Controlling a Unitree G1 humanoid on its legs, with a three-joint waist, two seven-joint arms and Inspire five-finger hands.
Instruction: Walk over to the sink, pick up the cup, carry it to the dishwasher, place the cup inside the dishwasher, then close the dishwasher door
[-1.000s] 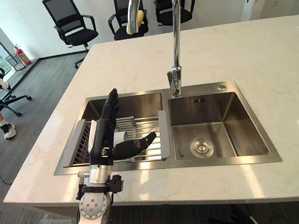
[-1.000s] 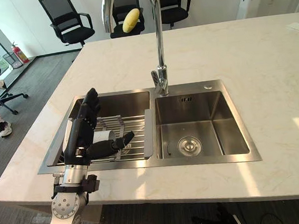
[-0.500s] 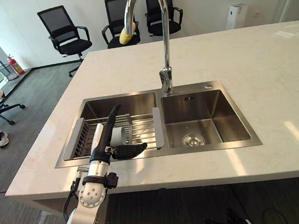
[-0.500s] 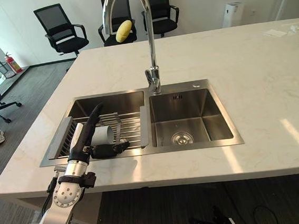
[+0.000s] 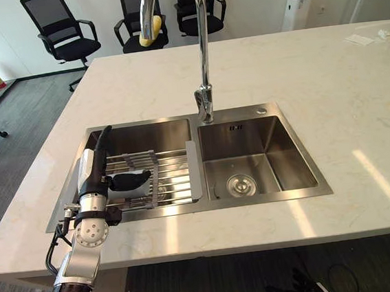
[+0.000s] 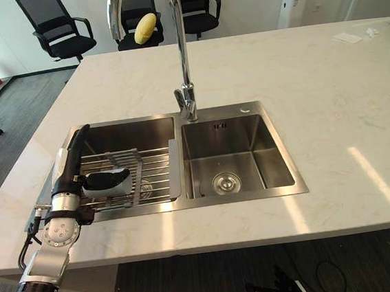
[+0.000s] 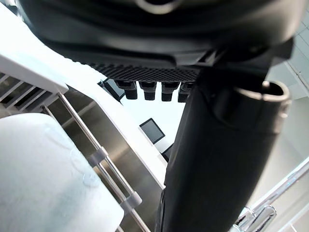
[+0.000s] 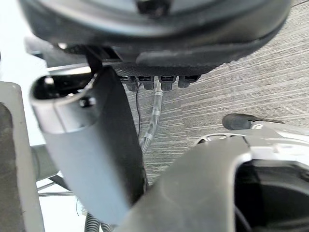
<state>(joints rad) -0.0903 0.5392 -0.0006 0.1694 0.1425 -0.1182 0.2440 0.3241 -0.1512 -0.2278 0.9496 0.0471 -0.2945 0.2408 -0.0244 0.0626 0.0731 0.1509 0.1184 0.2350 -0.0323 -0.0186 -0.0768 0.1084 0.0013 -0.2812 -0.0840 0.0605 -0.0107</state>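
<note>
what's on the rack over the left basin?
A white cup lies on the rack, with the left robot hand beside it and its thumb across it. The thumb hides the cup's top.

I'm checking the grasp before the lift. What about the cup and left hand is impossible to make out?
1. The cup: in both eye views the left hand lays its thumb over it, so its mouth and any handle are hidden.
2. In the left wrist view the picture's edge cuts the cup off.
3. Whether the thumb touches it: cannot tell.
4. The left basin floor: hidden beneath the rack.
</note>
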